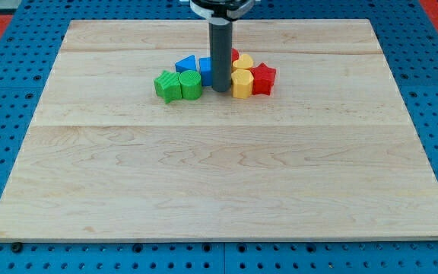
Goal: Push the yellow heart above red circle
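Note:
My tip point(220, 90) rests on the board in the middle of a tight cluster of blocks. Just to its right lie two yellow blocks: one point(242, 63) nearer the view's top and one point(242, 84) right beside the tip; which one is the heart I cannot tell. A red block point(235, 54), likely the red circle, peeks out behind the rod at the view's top. A red star point(263, 78) touches the yellow blocks on the right.
Left of the tip lie a blue block point(205, 70), a blue triangle point(186, 64), a green cylinder-like block point(191, 84) and a green star-like block point(168, 85). The wooden board point(219, 183) sits on a blue pegboard table.

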`<state>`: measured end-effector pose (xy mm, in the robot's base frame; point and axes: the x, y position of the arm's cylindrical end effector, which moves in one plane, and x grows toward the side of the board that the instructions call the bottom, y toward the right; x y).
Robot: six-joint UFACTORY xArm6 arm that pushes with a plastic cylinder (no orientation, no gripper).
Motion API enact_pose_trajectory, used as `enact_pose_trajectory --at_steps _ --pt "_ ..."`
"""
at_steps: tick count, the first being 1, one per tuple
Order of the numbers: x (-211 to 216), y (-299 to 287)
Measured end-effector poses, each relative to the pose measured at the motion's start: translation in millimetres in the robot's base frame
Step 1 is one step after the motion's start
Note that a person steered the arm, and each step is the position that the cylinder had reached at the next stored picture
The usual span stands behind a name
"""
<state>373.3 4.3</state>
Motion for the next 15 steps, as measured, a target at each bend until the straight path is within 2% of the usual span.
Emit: enact_pose_trajectory --at_steps 1,3,5,7,9,10,11,12,13,14,15 --pt "34.6 0.6" --pt "25.2 39.3" --pt "-23.1 3.8" --pt "-36.9 27.3" --pt "-72.7 77.8" --pt "-94.9 80.8" --pt "-105.9 71.4" --pt "-125.7 27.8" --pt "-159.8 23.5" --pt "-163.4 43.9" --pt "-113.3 98.0"
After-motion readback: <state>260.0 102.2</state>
